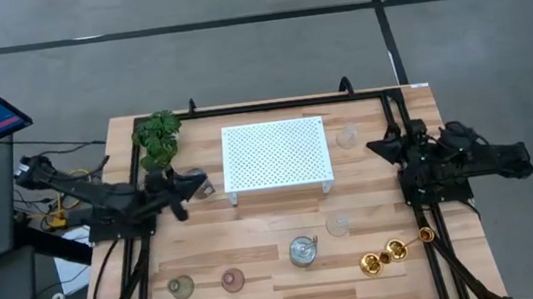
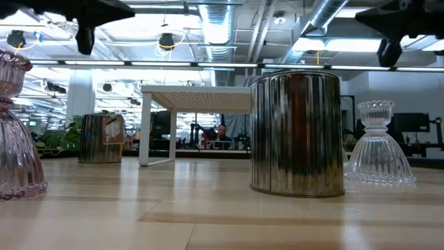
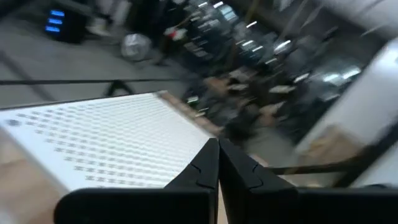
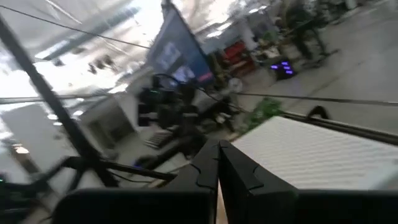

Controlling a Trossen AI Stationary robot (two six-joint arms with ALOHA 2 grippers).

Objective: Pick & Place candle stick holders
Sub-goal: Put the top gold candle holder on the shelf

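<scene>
Near the front edge stand a greenish holder (image 1: 182, 287), a pinkish one (image 1: 232, 279) (image 2: 14, 132), a silvery cup (image 1: 303, 251) (image 2: 297, 135) and three gold holders (image 1: 396, 249). Clear glass holders stand right of the silvery cup (image 1: 338, 225) (image 2: 378, 142) and by the stand's far right corner (image 1: 347, 137). A second silvery cup (image 1: 203, 189) (image 2: 100, 139) stands on the table by my left gripper. My left gripper (image 1: 195, 183) (image 3: 217, 163) is shut and empty, raised above the table. My right gripper (image 1: 384, 146) (image 4: 217, 163) is shut and empty, raised at the right.
A white perforated stand (image 1: 275, 154) (image 2: 198, 97) stands on legs in the table's middle, between the two grippers. A green leafy plant (image 1: 157, 137) is at the far left. Black frame rails (image 1: 143, 254) run along the table's left and right sides.
</scene>
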